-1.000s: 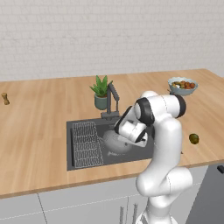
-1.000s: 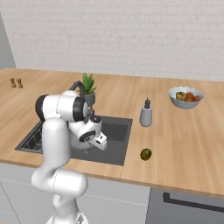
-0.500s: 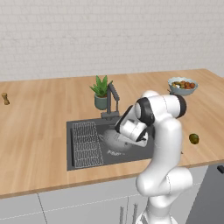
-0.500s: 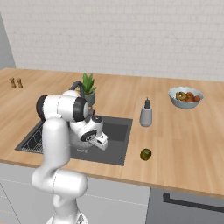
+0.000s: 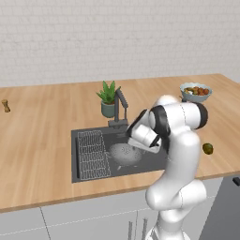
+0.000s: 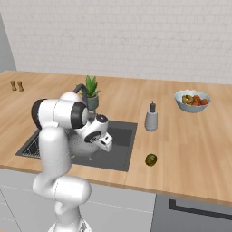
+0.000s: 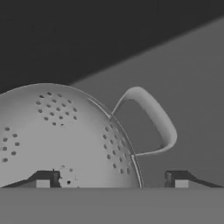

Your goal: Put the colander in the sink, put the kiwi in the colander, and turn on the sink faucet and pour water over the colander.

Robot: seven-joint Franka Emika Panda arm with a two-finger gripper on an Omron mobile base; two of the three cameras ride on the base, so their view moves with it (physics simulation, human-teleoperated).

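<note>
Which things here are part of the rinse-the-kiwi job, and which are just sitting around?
Job: colander in the sink; kiwi on the counter; sink faucet; gripper, open over the colander.
Lying about: potted plant, fruit bowl, soap dispenser, shakers.

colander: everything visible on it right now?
The colander is a round grey metal bowl dotted with clusters of small holes, with a thin rim and a loop handle at its side. It sits upright in the sink, right of the wire rack and below the faucet. The gripper straddles its rim, jaws open. No kiwi shows inside.
</note>
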